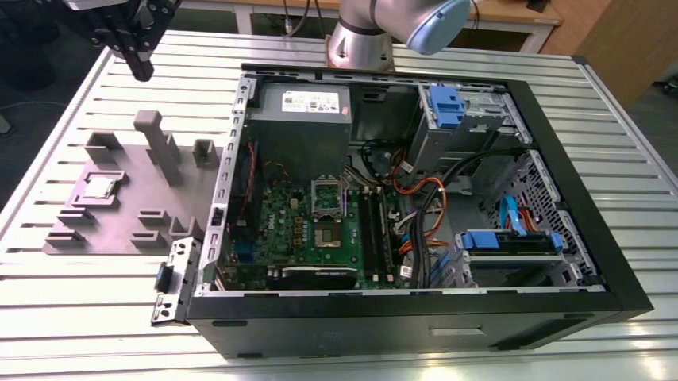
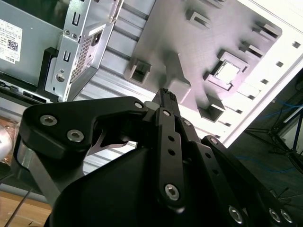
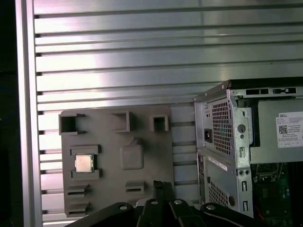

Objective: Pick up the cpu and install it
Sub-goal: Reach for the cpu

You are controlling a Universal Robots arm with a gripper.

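Note:
The cpu is a small silver square lying flat in a raised seat on the grey-purple fixture plate, at the exterior view's left. Both wrist views show the cpu on the plate. My gripper hangs well above the table, past the plate's far end and apart from the cpu. Its black fingers are pressed together and hold nothing. On the green motherboard, the silver socket sits inside the opened computer case.
The black computer case lies on its side on the slatted aluminium table, with its metal rear wall next to the fixture plate. A tall post rises from the plate. Cables, blue drive brackets and the arm's base are nearby.

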